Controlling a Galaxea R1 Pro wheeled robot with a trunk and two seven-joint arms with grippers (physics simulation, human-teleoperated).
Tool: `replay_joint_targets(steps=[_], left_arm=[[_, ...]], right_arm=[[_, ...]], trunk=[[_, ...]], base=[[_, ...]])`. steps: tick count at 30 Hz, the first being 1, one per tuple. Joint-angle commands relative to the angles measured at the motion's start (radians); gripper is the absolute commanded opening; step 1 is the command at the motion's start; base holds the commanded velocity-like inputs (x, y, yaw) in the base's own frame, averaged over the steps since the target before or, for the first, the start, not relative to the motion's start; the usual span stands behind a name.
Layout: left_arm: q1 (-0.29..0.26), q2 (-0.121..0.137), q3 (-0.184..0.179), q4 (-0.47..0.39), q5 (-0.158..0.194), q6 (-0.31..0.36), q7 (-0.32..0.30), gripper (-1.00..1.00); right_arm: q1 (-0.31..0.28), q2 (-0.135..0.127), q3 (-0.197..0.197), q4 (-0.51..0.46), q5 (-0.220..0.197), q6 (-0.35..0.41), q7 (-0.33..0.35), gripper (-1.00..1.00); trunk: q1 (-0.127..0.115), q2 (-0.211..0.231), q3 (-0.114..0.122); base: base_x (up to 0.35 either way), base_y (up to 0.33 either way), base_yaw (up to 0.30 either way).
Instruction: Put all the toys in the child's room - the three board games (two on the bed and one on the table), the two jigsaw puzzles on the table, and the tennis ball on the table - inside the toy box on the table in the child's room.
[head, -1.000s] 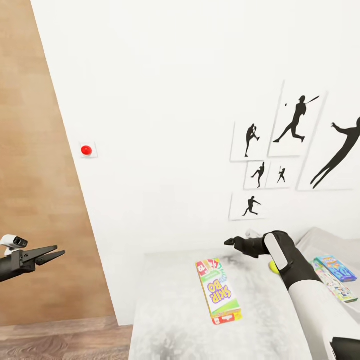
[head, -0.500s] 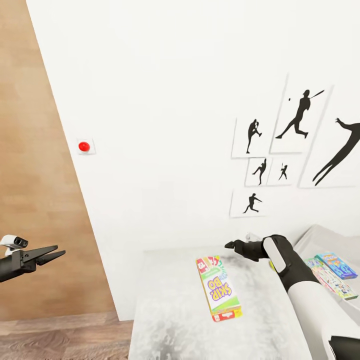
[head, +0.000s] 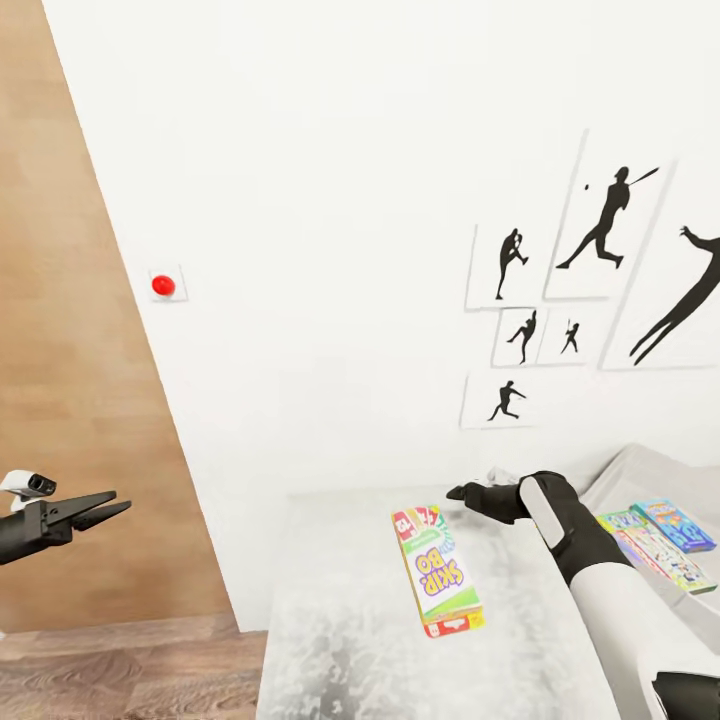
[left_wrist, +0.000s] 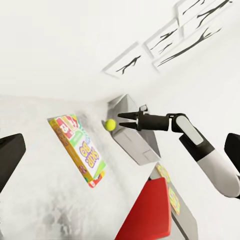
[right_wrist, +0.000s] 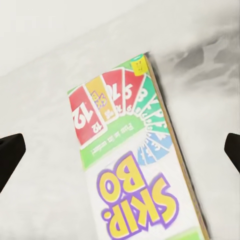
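Table (head: 340, 610): light grey mottled top, set against the white wall; wood-plank floor at its left edge.
Skip-Bo game box (head: 436, 572): flat on the table top, long side running away from the robot, fanned-card end toward the wall. Also seen in the right wrist view (right_wrist: 132, 165) and the left wrist view (left_wrist: 78, 149).
Tennis ball (left_wrist: 110, 124): yellow-green, in the left wrist view just beside the right gripper's tips, near the grey toy box (left_wrist: 135, 132); whether it touches either cannot be told.
Toy box: translucent grey bin on the table, at the right in the head view (head: 640, 475), partly behind the right arm.
Flat colourful items (head: 655, 535): a blue printed box and a multicoloured sheet beside it, lying at the toy box; which is which kind is too small to tell.
Right gripper (head: 468, 492): held above the table past the far end of the Skip-Bo game box; jaws apart, nothing between them.
Left gripper (head: 108, 508): held out over the floor, well apart from the table; jaws wide open, holding nothing.
Silhouette pictures (head: 600, 290): black ball-player figures on the wall above the toy box.
Red button (head: 163, 286): on the wall, left of the pictures.
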Motion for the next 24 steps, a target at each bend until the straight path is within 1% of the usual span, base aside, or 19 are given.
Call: replay_joint_targets(steps=[1, 6, 17, 22, 24], left_arm=[[-0.001, 0.000, -0.001, 0.000, 0.001, 0.010, -0.002, 1.00], [-0.001, 0.000, -0.003, 0.000, 0.000, 0.008, 0.000, 1.00], [-0.001, -0.008, -0.004, 0.000, -0.003, 0.008, 0.013, 1.00], [-0.001, -0.015, -0.004, 0.000, -0.003, 0.007, 0.036, 1.00], [-0.001, -0.017, -0.004, 0.000, -0.002, 0.007, 0.043, 1.00]], right_arm=[[-0.001, 0.002, 0.000, 0.000, 0.008, 0.004, 0.008, 1.00], [-0.001, 0.009, 0.006, 0.000, 0.010, 0.002, 0.008, 1.00], [0.000, 0.011, 0.008, 0.001, 0.011, 0.002, 0.008, 1.00], [0.000, 0.011, 0.009, 0.001, 0.010, -0.017, 0.008, 1.00], [0.000, 0.011, 0.018, 0.001, 0.008, -0.032, 0.009, 1.00]], trunk=[[0.001, -0.003, -0.004], [0.001, -0.003, -0.012], [0.001, -0.003, -0.030], [0.001, -0.003, -0.038], [0.001, -0.003, -0.042]], base=[[0.000, 0.000, 0.000], [0.000, 0.000, 0.000], [0.000, 0.000, 0.000], [0.000, 0.000, 0.000], [0.000, 0.000, 0.000]])
